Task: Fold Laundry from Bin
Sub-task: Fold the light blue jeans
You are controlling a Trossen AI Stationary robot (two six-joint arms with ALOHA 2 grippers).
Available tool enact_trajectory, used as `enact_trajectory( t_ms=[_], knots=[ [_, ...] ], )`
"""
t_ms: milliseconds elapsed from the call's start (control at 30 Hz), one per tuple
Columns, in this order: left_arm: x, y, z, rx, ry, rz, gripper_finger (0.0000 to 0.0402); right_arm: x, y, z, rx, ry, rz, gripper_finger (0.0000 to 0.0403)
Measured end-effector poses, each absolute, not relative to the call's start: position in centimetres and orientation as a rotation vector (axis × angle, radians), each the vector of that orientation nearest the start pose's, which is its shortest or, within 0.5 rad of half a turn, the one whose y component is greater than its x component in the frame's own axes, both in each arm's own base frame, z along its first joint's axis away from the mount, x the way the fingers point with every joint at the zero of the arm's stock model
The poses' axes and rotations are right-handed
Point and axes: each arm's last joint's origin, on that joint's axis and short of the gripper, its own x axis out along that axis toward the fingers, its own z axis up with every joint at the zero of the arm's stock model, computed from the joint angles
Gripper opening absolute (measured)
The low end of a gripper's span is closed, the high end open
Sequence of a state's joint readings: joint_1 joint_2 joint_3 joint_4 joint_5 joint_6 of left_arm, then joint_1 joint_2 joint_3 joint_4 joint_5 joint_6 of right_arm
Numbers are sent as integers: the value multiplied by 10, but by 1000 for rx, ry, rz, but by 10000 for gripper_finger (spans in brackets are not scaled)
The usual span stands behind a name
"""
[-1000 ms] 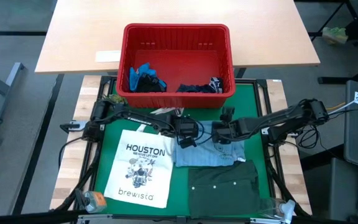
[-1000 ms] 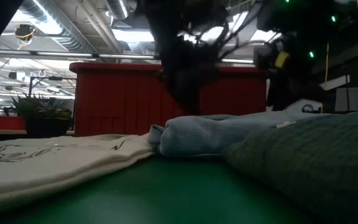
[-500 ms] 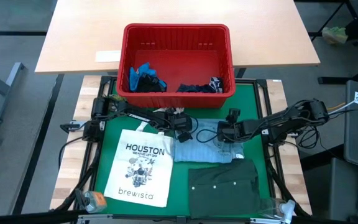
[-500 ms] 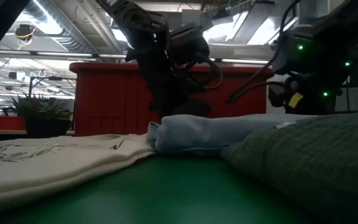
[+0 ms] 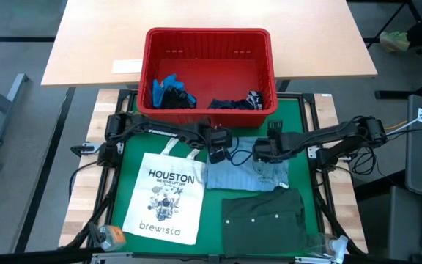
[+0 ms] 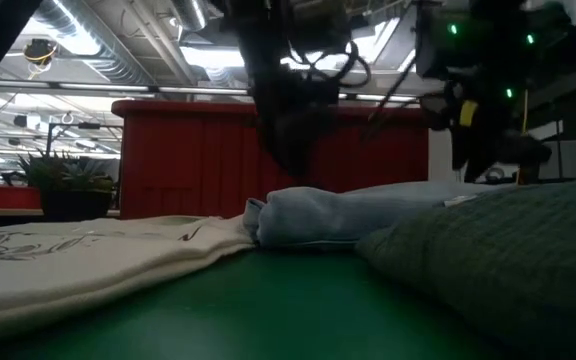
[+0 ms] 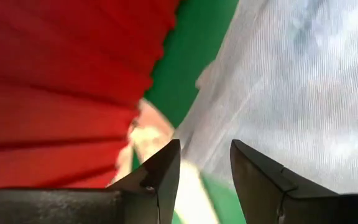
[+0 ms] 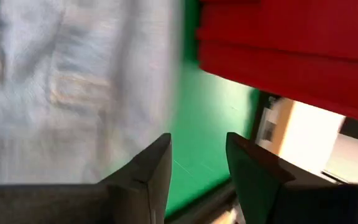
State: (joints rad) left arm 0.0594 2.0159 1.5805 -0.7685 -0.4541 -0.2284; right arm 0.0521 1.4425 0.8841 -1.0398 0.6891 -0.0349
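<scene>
Currently, on the green mat, the white "HOUSTON brewista" tote bag lies flat at the left. Beside it is the light blue denim shirt, folded into a rectangle, its near edge touching the dark green garment at the mat's front right. The left gripper hovers over the shirt's far left corner; the left wrist view shows its fingers parted with a narrow gap, nothing between them. The right gripper sits over the shirt's far right part; its fingers are likewise apart and hold nothing. The red bin stands behind the mat, 2 garments inside: a bright blue one at left, a dark navy one at right.
</scene>
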Motion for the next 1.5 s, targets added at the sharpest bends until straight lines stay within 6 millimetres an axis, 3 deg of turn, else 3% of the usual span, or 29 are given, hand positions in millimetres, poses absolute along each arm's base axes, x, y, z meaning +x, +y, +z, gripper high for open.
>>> enact_trajectory(
  t_ms=[300,567,767,933,1067,1267,1367,1500],
  knots=[
    [416,9,251,67,1157,503,135,240,7,250,-613,1458,-423,154],
    [413,-51,248,48,1193,251,135,246,58,258,-582,1305,-172,154],
    [405,-91,232,69,1183,192,135,245,96,240,-615,1133,-71,154],
    [404,-110,206,64,1106,146,135,238,110,212,-614,1056,-21,154],
    [399,-111,180,55,1078,140,135,230,109,188,-576,1057,-39,154],
    [385,-96,142,-10,1078,205,135,212,98,157,-563,1119,-84,154],
    [379,-91,130,-51,1066,230,135,204,94,147,-547,1148,-111,154],
    [380,-91,130,-82,1065,241,135,202,93,144,-531,1158,-126,154]
  ],
)
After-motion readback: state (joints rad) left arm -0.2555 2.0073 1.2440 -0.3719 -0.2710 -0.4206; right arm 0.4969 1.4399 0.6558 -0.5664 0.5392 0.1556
